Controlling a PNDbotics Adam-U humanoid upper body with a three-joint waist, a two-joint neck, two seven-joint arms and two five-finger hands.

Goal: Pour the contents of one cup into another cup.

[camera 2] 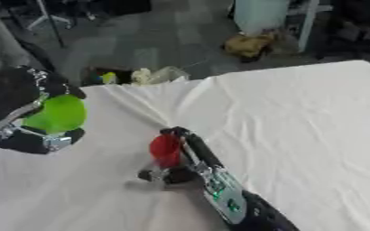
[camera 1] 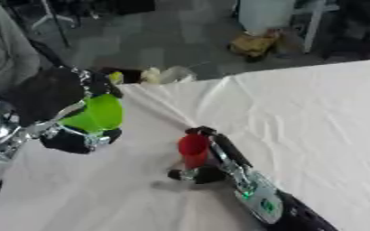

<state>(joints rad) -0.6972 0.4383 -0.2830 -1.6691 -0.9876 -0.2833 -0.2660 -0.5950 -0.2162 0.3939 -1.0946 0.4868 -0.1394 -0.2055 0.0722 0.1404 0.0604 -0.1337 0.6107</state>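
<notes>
A green cup [camera 1: 99, 113] is held above the table on the left, tilted on its side, with my left hand [camera 1: 58, 108] shut round it. A red cup [camera 1: 194, 150] stands upright on the white tablecloth [camera 1: 298, 113] near the middle. My right hand [camera 1: 212, 158] is open round the red cup from the right, its thumb in front of the cup's base. The two cups are apart, the green one higher and to the left. What is inside either cup is hidden.
Beyond the table's far edge, at the left, lie a small yellow-green thing [camera 1: 116, 77] and pale crumpled things [camera 1: 163, 75]. A person's grey sleeve [camera 1: 2, 49] shows at the upper left. Beyond the table is the floor with clutter.
</notes>
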